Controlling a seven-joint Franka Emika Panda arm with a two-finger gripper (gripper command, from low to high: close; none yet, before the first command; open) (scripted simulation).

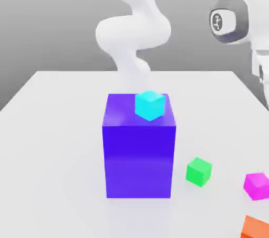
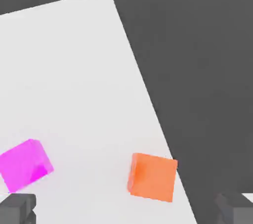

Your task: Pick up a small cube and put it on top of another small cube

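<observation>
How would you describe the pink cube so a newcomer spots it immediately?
Start at the tall blue block mid-table. Toward the exterior view's right lie three small cubes on the white table. The magenta-pink cube lies beyond the green cube, above the orange cube; only its colour distinguishes it.

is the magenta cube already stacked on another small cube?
No, the magenta cube sits alone on the table, apart from the green cube and the orange cube.

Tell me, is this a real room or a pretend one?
Probably a pretend one, a computer-made test tabletop: a plain white table against flat grey, with perfectly smooth coloured blocks, such as the magenta cube and the big blue block, and a white robot arm.
</observation>
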